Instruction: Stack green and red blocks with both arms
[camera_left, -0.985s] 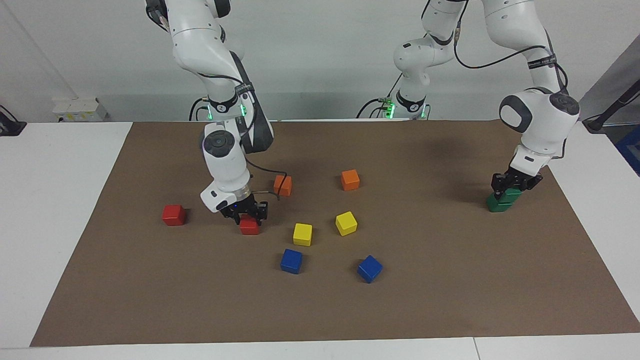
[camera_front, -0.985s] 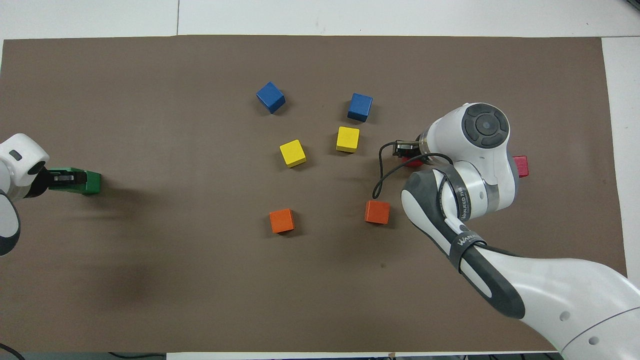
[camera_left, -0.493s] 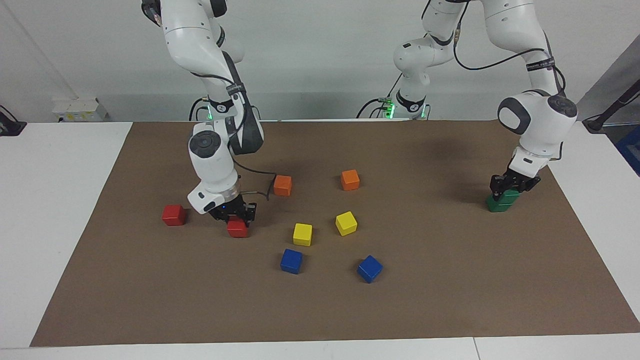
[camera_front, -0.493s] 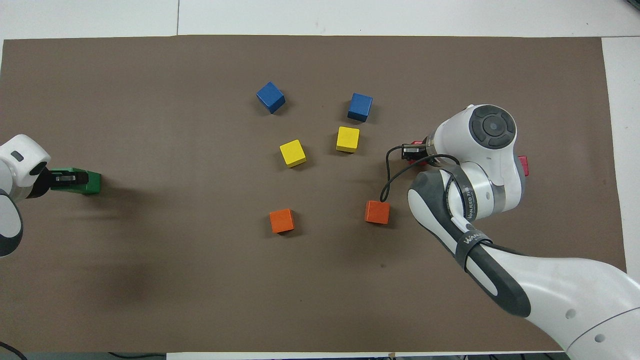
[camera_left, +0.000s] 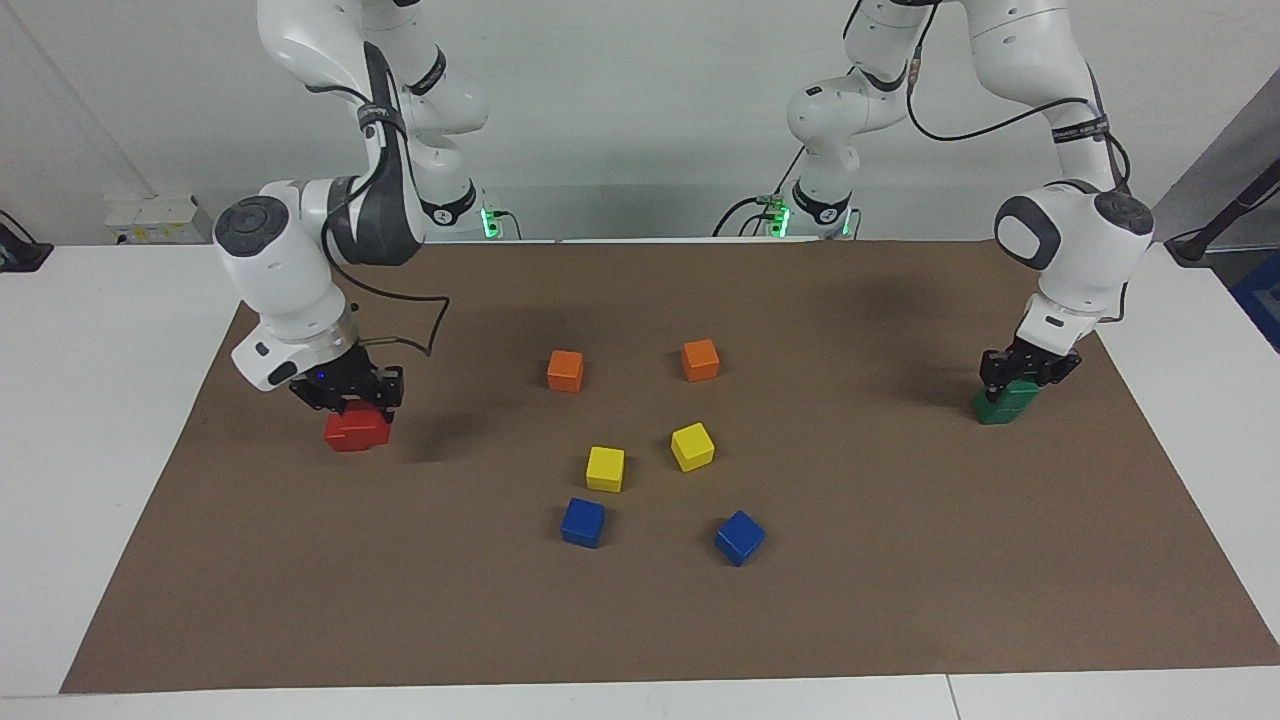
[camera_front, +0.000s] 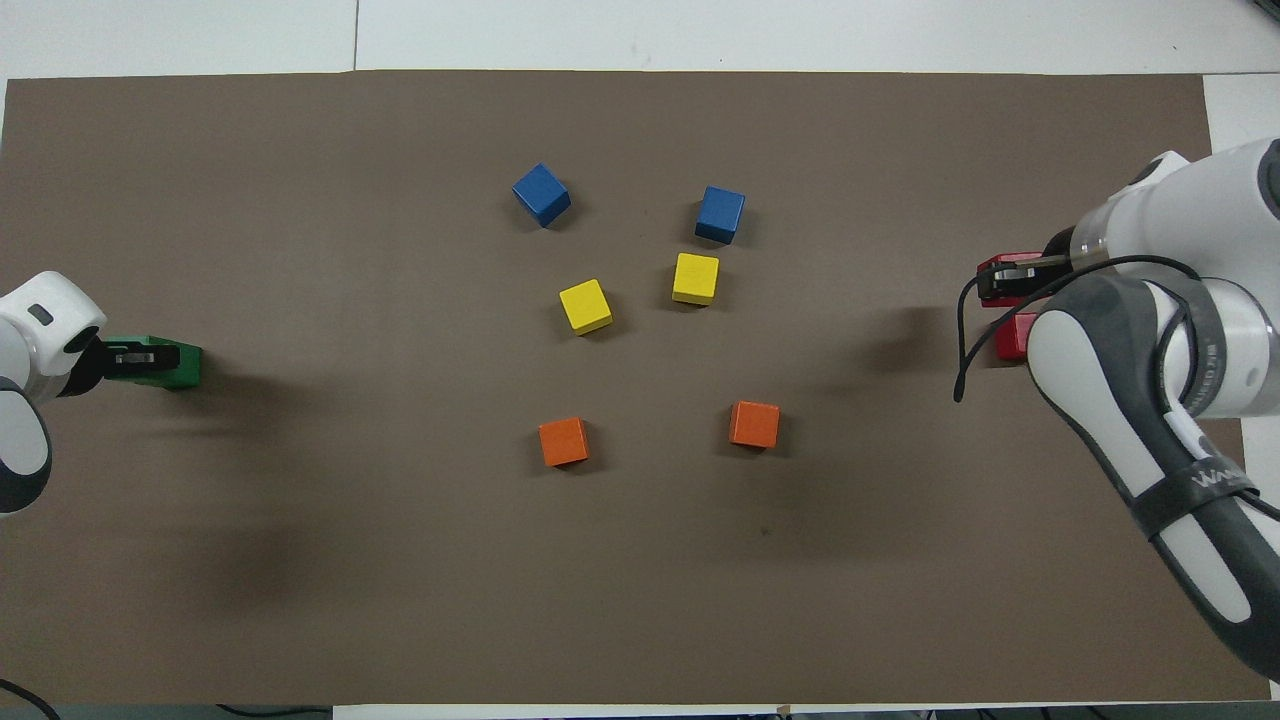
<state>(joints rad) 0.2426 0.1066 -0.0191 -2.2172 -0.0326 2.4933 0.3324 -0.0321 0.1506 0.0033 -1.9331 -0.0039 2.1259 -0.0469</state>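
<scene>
My right gripper (camera_left: 347, 397) is shut on a red block (camera_left: 370, 413) and holds it up near the second red block (camera_left: 343, 438) at the right arm's end of the mat; whether the two touch I cannot tell. In the overhead view the right gripper (camera_front: 1008, 281) covers the held red block (camera_front: 990, 268), and the lower red block (camera_front: 1010, 338) shows beside the arm. My left gripper (camera_left: 1027, 372) is shut on the upper green block (camera_left: 1018, 391), which sits on the lower green block (camera_left: 992, 411) at the left arm's end. The green stack (camera_front: 182, 366) shows under the left gripper (camera_front: 130, 355).
Two orange cubes (camera_left: 565, 370) (camera_left: 700, 359), two yellow cubes (camera_left: 605, 468) (camera_left: 692, 446) and two blue cubes (camera_left: 582, 522) (camera_left: 739, 537) lie in the middle of the brown mat (camera_left: 640, 620). White table borders the mat.
My right gripper has carried its red block from beside the yellow cubes toward the right arm's end, to near the other red block. My left gripper has stayed on the green stack.
</scene>
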